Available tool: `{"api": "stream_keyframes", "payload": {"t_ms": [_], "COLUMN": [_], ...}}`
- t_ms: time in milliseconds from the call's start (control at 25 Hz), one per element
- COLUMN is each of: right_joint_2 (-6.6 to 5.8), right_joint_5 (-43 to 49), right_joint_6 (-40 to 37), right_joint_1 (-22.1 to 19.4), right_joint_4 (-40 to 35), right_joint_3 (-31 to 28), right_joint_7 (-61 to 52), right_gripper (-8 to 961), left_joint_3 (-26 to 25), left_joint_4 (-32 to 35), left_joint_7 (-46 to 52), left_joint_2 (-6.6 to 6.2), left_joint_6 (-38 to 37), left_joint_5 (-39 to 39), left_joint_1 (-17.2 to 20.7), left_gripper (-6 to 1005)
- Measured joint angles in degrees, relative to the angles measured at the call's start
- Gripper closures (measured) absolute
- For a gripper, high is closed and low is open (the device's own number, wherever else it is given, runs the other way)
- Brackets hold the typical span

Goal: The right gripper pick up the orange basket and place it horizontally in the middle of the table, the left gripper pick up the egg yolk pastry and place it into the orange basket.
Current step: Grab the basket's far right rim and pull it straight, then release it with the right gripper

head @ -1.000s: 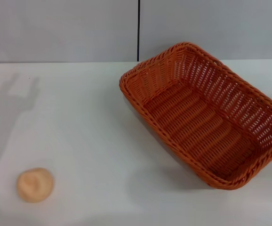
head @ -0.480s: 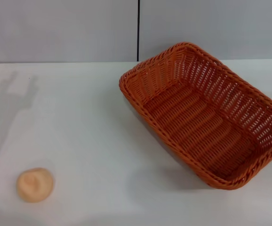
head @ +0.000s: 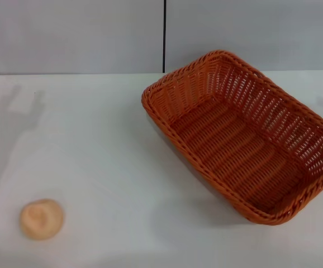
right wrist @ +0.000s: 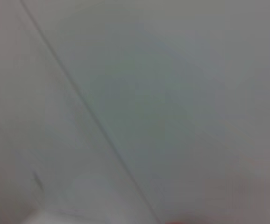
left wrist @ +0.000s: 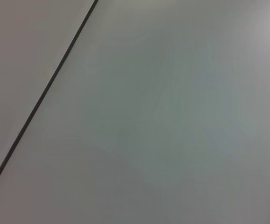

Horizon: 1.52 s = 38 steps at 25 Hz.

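From my head camera, the orange basket (head: 245,137) sits skewed on the table (head: 105,145), toward my right, nothing inside it. The egg yolk pastry (head: 41,219) lies well apart, near my left front edge. A forked shadow (head: 13,114) falls on the far left of the tabletop. Neither of my grippers shows here. My left wrist view gives only grey wall (left wrist: 172,116) crossed by a dark seam (left wrist: 41,98). My right wrist view: the same grey wall, a fainter seam. The left gripper is part open; open or closed, I can't tell for the right one. No writing anywhere.
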<state>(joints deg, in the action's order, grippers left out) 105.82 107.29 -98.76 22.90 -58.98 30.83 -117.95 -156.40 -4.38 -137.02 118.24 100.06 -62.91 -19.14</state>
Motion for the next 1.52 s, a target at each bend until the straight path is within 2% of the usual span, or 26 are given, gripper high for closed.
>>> {"api": "stream_keyframes", "payload": {"t_ms": [40,80,120,160,240,360,520,640,880,1120,1520], "right_joint_2": [-0.72,-0.72,-1.95,-1.95,-3.11,-3.16,-2.18,-1.45,-0.84,0.47,1.07], "right_joint_5": [4.21,4.21,9.26,9.26,18.90,24.20,34.19,37.30,38.21,38.57,39.15], "right_joint_6": [-1.90,-1.90,-5.04,-5.04,-8.31,-8.95,-8.88,-7.46,-4.48,-0.85,5.44], "right_joint_1": [1.69,1.69,4.56,4.56,9.42,11.68,15.87,17.71,18.49,19.22,21.38], "right_joint_4": [-3.15,-3.15,-4.08,-4.08,-3.49,-3.26,-2.40,-0.22,1.80,4.67,12.72], "right_joint_3": [1.17,1.17,1.96,1.96,2.45,2.61,4.27,7.87,11.30,14.58,18.73], "right_joint_7": [-3.71,-3.71,-6.86,-6.86,-9.33,-9.83,-10.04,-10.03,-10.16,-9.75,-9.31], "right_gripper": [402,403,403,404,405,407,410,411,415,419,425], "left_joint_3": [0.02,0.02,0.02,0.07,0.60,0.98,1.21,1.31,1.43,1.46,1.45], "left_joint_4": [0.01,0.01,0.01,0.17,0.48,0.54,0.61,0.63,0.62,0.60,0.60], "left_joint_7": [0.00,0.00,0.00,0.01,-0.06,-0.15,-0.13,-0.05,0.05,0.05,0.11], "left_joint_2": [0.00,0.00,0.00,0.00,0.07,0.11,0.15,0.15,0.15,0.15,0.15], "left_joint_6": [-0.02,-0.02,-0.02,-0.06,-0.06,-0.15,-0.57,-0.89,-1.17,-1.21,-2.04], "left_joint_5": [-0.01,-0.01,-0.01,-0.02,-0.11,-0.11,-0.11,-0.11,-0.11,-0.12,-0.62], "left_joint_1": [0.00,0.00,0.00,0.00,-0.01,0.01,0.09,0.21,0.30,0.33,-0.06], "left_gripper": [394,394,394,395,395,396,397,398,400,401,404]}}
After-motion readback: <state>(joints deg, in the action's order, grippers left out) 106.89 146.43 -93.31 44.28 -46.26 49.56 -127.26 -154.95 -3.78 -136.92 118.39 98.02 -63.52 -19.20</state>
